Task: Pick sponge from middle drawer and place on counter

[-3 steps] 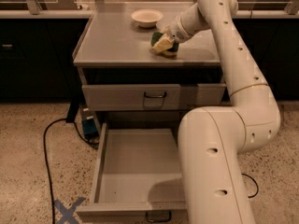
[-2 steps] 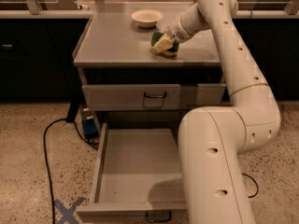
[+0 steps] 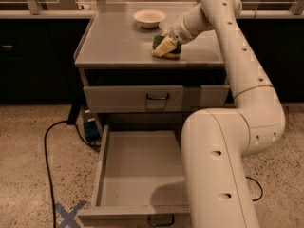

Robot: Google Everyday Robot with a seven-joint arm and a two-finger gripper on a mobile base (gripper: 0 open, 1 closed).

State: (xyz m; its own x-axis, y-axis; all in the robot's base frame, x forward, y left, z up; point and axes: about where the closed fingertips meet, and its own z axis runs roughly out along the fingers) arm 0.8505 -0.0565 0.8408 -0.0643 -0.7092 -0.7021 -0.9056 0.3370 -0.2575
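The sponge (image 3: pixel 175 52), dark green over yellow, rests on the right part of the grey counter (image 3: pixel 118 42), just in front of the white bowl. My gripper (image 3: pixel 165 46) reaches down to it from the right, and its pale fingers are open at the sponge. The middle drawer (image 3: pixel 137 170) is pulled fully open below, and its flat grey floor is bare. My white arm covers the drawer's right side.
A white bowl (image 3: pixel 149 18) stands at the back of the counter. The upper drawer front (image 3: pixel 142 99) with its wire handle is shut. A black cable (image 3: pixel 46 151) and a blue box (image 3: pixel 91 129) lie on the floor at the left. A blue tape cross (image 3: pixel 69 215) marks the floor.
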